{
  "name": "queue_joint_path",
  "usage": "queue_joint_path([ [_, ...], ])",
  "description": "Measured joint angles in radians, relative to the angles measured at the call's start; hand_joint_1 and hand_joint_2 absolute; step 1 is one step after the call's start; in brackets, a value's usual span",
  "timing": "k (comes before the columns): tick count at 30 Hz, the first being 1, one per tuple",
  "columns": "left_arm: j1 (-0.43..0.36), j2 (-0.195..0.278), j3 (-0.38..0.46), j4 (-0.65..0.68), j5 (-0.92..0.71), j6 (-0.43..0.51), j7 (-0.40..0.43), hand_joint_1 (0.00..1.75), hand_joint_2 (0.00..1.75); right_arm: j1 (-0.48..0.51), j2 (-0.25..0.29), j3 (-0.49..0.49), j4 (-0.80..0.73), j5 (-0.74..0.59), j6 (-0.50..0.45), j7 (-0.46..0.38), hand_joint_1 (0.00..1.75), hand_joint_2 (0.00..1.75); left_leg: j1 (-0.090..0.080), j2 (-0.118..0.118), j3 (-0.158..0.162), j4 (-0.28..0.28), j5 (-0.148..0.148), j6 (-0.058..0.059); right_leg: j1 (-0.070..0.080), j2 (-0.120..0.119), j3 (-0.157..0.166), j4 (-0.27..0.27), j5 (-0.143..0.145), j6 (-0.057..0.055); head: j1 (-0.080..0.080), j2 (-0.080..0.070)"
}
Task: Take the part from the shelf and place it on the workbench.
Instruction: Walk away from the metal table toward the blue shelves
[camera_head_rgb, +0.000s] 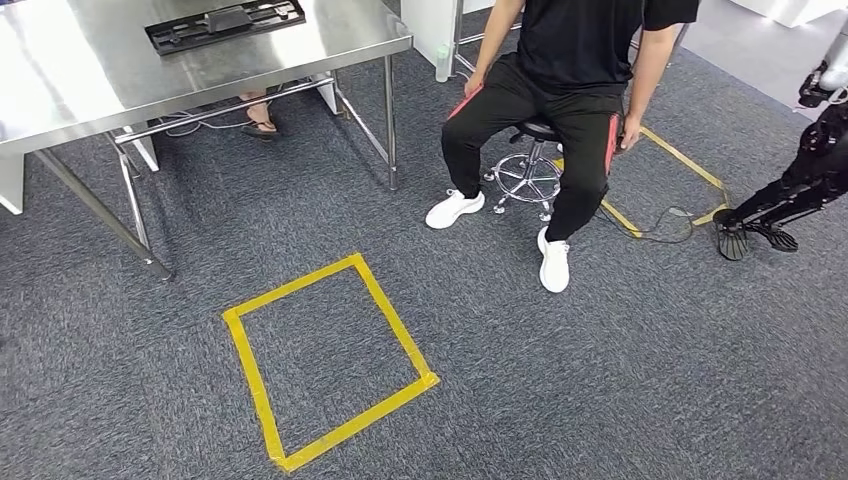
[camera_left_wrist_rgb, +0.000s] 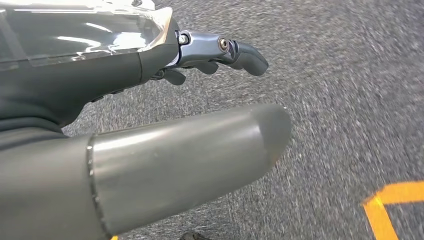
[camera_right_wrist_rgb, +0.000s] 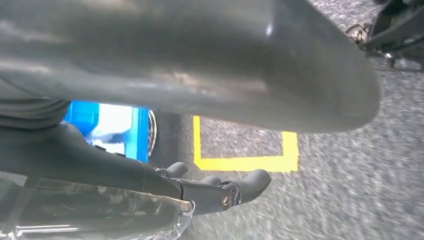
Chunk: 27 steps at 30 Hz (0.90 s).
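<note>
A steel workbench (camera_head_rgb: 120, 70) stands at the upper left of the head view on grey carpet (camera_head_rgb: 600, 380). A flat black part (camera_head_rgb: 225, 24) lies on the workbench near its far edge, well in from the right corner. A square of yellow tape (camera_head_rgb: 325, 360) marks the carpet in front of the workbench. A person in black clothes (camera_head_rgb: 560, 90) sits on a wheeled stool (camera_head_rgb: 528, 170) just right of the workbench. In the left wrist view the left hand (camera_left_wrist_rgb: 150, 100) hangs over the carpet, thumb and fingers apart, holding nothing. In the right wrist view the right hand (camera_right_wrist_rgb: 175, 125) is likewise spread and empty, above a corner of yellow tape.
</note>
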Motion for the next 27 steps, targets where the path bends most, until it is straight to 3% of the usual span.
queue_joint_path([
  [1,0.000,-0.002,0.000,0.000,-0.003,0.002,0.002,0.00,0.00,0.002,-0.001,0.000,0.000,0.001,0.001,0.000,0.00,0.00,0.000,0.012,0.001,0.001,-0.001,-0.002,-0.003,-0.014,0.043,-0.073,0.025,0.010,0.000,0.000],
  [3,0.000,-0.004,-0.001,0.000,-0.008,0.005,0.007,0.00,0.00,0.001,-0.002,0.000,0.000,0.006,0.004,0.003,0.00,0.00,-0.004,0.032,0.006,0.004,-0.007,-0.012,-0.003,-0.060,0.122,-0.213,0.070,0.016,0.000,0.000],
  [5,-0.001,-0.004,-0.002,0.000,-0.013,0.005,0.007,0.00,0.00,-0.001,-0.002,0.000,0.000,0.011,0.007,0.012,0.00,0.00,-0.008,0.050,0.014,0.006,-0.013,-0.024,0.002,-0.079,0.143,-0.258,0.085,0.003,-0.001,0.000],
  [7,-0.003,-0.006,-0.005,0.000,-0.017,0.003,0.004,0.00,0.00,-0.002,-0.002,0.000,0.001,0.014,0.010,0.022,0.00,0.00,-0.004,0.062,0.020,0.006,-0.016,-0.038,-0.001,-0.057,0.141,-0.259,0.090,-0.013,-0.003,0.000],
  [9,-0.003,-0.009,-0.009,0.001,-0.017,0.002,0.001,0.00,0.00,-0.003,-0.002,0.000,0.001,0.015,0.011,0.028,0.00,0.00,0.002,0.026,0.009,0.040,-0.048,-0.050,-0.009,-0.037,0.143,-0.262,0.098,-0.028,-0.005,0.000],
  [11,0.001,-0.010,-0.011,0.002,-0.018,0.002,0.000,0.00,0.00,-0.003,-0.002,0.000,0.001,0.016,0.012,0.031,0.00,0.00,0.006,-0.030,-0.040,0.154,-0.121,-0.056,-0.011,-0.017,0.141,-0.262,0.104,-0.038,-0.008,0.000],
  [13,0.005,-0.011,-0.012,0.003,-0.024,-0.001,0.001,0.00,0.00,-0.003,-0.003,0.000,0.002,0.016,0.011,0.036,0.00,0.00,0.007,-0.049,-0.100,0.282,-0.173,-0.058,-0.006,0.008,0.137,-0.260,0.106,-0.041,-0.008,0.000],
  [14,0.006,-0.011,-0.012,0.003,-0.028,-0.003,0.002,0.00,0.00,-0.002,-0.003,0.000,0.002,0.015,0.010,0.040,0.00,0.00,0.008,-0.050,-0.112,0.304,-0.169,-0.058,-0.005,0.022,0.136,-0.259,0.106,-0.042,-0.009,0.000],
  [15,0.006,-0.011,-0.014,0.003,-0.033,-0.004,0.005,0.00,0.00,-0.002,-0.003,0.000,0.002,0.013,0.009,0.045,0.00,0.00,0.009,-0.052,-0.106,0.286,-0.145,-0.057,-0.004,0.036,0.136,-0.257,0.106,-0.042,-0.009,0.000],
  [16,0.006,-0.010,-0.015,0.004,-0.036,-0.005,0.008,0.00,0.00,-0.002,-0.003,0.000,0.003,0.012,0.007,0.048,0.00,0.00,0.010,-0.058,-0.083,0.231,-0.107,-0.055,-0.004,0.050,0.137,-0.254,0.106,-0.041,-0.009,0.000],
  [18,0.006,-0.010,-0.017,0.004,-0.041,-0.006,0.018,0.00,0.00,-0.005,-0.002,0.000,0.003,0.009,0.003,0.051,0.00,0.00,0.016,-0.097,-0.025,0.097,-0.043,-0.051,-0.002,0.076,0.133,-0.248,0.105,-0.038,-0.009,0.000],
  [20,0.006,-0.011,-0.019,0.005,-0.047,-0.005,0.027,0.00,0.00,-0.007,-0.001,0.000,0.003,0.004,-0.002,0.052,0.00,0.00,0.016,-0.123,-0.001,0.036,-0.027,-0.045,0.002,0.097,0.122,-0.244,0.106,-0.028,-0.008,0.000],
  [22,0.004,-0.014,-0.026,0.006,-0.054,-0.005,0.032,0.00,0.00,-0.005,0.000,-0.001,0.003,-0.002,-0.007,0.052,0.00,0.00,0.010,-0.106,-0.002,0.032,-0.024,-0.033,0.003,0.117,0.109,-0.246,0.111,-0.012,-0.008,0.000],
  [24,0.001,-0.017,-0.033,0.007,-0.058,-0.006,0.032,0.00,0.00,-0.002,0.001,-0.004,0.004,-0.006,-0.010,0.053,0.00,0.00,0.008,-0.082,0.000,0.021,-0.015,-0.015,0.003,0.095,0.089,-0.220,0.097,-0.004,-0.006,0.000],
  [27,0.002,-0.018,-0.036,0.007,-0.060,-0.006,0.032,0.00,0.00,-0.006,0.006,-0.009,0.004,-0.008,-0.011,0.053,0.00,0.00,0.006,-0.040,-0.002,0.013,-0.008,-0.001,0.004,0.020,0.003,-0.042,0.009,-0.013,0.000,0.000],
])
